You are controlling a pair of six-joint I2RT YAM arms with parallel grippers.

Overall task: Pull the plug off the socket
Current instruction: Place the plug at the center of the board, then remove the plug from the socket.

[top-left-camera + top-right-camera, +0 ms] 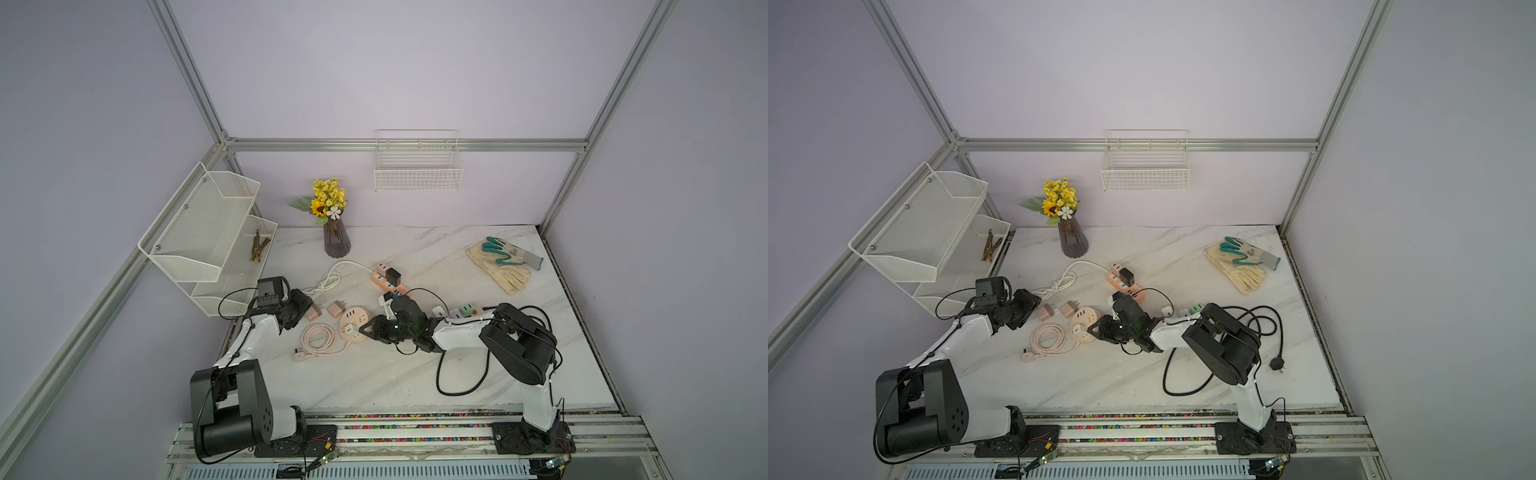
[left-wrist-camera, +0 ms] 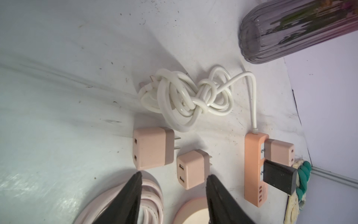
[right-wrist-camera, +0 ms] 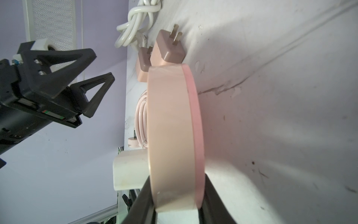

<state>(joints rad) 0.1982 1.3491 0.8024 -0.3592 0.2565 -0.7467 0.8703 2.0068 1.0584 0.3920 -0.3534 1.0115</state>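
At the far left a white mesh rack (image 1: 203, 232) hangs on the frame. Just right of it the left gripper (image 2: 174, 175) hovers low over the marble table (image 1: 374, 382), its fingers spread and holding nothing. Two loose pink adapters (image 2: 153, 148) (image 2: 191, 168) lie just beyond its tips. Near these lies a coiled pink cord (image 1: 318, 337), and farther back a knotted white cord (image 1: 326, 282).

Next comes the round pink socket (image 1: 354, 321), held up off the table. The white plug (image 3: 129, 170) is seated in its near-left part, fully pushed in. The right gripper (image 3: 177, 209) pinches the socket's right rim — one finger on the top face, one beneath.

Behind it a pink power strip (image 1: 388, 281) carries a black charger (image 1: 393, 275). At the far right, well apart, lie the gloves (image 1: 503, 262).
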